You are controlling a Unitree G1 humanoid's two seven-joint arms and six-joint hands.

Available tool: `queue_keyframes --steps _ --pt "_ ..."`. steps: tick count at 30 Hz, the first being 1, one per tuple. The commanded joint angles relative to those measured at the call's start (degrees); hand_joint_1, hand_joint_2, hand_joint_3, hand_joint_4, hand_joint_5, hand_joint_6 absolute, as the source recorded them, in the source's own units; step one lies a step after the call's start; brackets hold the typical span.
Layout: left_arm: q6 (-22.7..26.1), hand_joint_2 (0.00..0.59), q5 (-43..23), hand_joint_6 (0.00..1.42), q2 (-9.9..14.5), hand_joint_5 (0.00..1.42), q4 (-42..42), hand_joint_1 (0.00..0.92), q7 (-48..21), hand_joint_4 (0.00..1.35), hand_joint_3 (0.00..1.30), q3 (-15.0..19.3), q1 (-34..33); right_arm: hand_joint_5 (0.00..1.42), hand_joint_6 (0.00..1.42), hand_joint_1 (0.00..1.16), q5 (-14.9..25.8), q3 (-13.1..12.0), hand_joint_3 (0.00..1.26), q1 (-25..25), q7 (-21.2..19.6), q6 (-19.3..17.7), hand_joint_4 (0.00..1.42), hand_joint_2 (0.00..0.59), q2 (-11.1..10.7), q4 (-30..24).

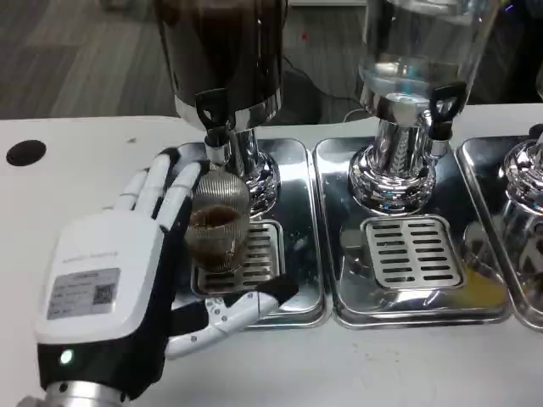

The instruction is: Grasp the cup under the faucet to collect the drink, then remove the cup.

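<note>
I see one cup (pixel 219 237), clear and partly filled with a dark drink, standing on the grille of the left tray (pixel 293 212), directly under the faucet (pixel 214 127) of the dark dispenser (pixel 222 51). My left hand (pixel 127 288) is open beside it: fingers (pixel 165 191) reach past its far left side and the thumb (pixel 233 309) lies just in front of its base, but they do not grip it. I judge the cup light but made heavier by the liquid, with a smooth, slippery wall, probably thin and easily squeezed, so I would hold it around the middle, keep it upright and lift gently to avoid slopping. Counting outward: one cup, three dispensers at least partly visible, the middle one (pixel 416 51) clear, the third at the right edge (pixel 526 195), each on its own steel tray, and two grilles plainly visible. All rest on the white surface (pixel 68 170).
</note>
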Motion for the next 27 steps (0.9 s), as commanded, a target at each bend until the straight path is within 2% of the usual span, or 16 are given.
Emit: queue_keyframes --steps 1,5,7,10,12,18,21,23,27 --pt "0.1 0.014 4.1 0.26 0.6 0.06 -3.2 0.000 -3.7 0.00 0.14 1.3 3.5 0.05 0.00 0.48 3.4 1.0 0.19 -0.6 3.9 6.4 0.04 0.278 -0.6 -3.9" --pt "-0.5 0.014 5.8 0.26 0.7 0.06 -5.3 0.000 -5.2 0.00 0.11 2.4 7.6 0.07 0.05 0.50 5.6 4.1 0.17 -2.9 8.9 14.6 0.03 0.256 -1.4 -7.1" --pt "-1.1 0.014 5.7 0.26 0.7 0.06 -6.2 0.000 -4.8 0.00 0.10 3.3 10.2 0.12 0.11 0.50 5.2 5.7 0.18 -4.0 10.5 18.3 0.07 0.249 -0.7 -9.6" --pt "-2.0 0.013 5.1 0.26 0.7 0.07 -7.0 0.000 -4.2 0.00 0.10 4.5 12.7 0.15 0.14 0.52 4.1 7.1 0.20 -4.6 11.4 21.7 0.10 0.238 0.2 -12.5" --pt "-2.6 0.013 4.3 0.26 0.8 0.08 -7.2 0.000 -3.6 0.00 0.09 5.6 14.5 0.16 0.14 0.53 2.7 9.0 0.20 -5.3 11.5 24.0 0.11 0.237 1.0 -14.6" --pt "-5.3 0.004 2.0 0.27 0.6 0.09 -7.5 0.000 -1.5 0.00 0.08 8.4 19.1 0.18 0.15 0.55 -2.1 13.6 0.20 -8.2 9.9 29.0 0.14 0.218 4.7 -18.9" --pt "-7.3 0.004 0.5 0.27 0.6 0.10 -7.6 0.000 0.4 0.00 0.08 9.8 21.9 0.19 0.12 0.59 -7.1 15.5 0.19 -10.0 6.2 32.4 0.20 0.182 8.1 -20.8" --pt "-8.6 0.004 -0.4 0.28 0.6 0.10 -7.5 0.000 1.7 0.00 0.09 10.7 23.5 0.17 0.10 0.60 -11.1 16.4 0.18 -11.4 3.7 34.2 0.18 0.174 10.0 -21.3" --pt "-10.9 0.005 -2.0 0.28 0.7 0.10 -7.0 0.000 3.4 0.00 0.09 11.9 25.4 0.16 0.08 0.59 -16.1 18.9 0.17 -15.4 2.0 36.8 0.16 0.169 11.9 -19.4"
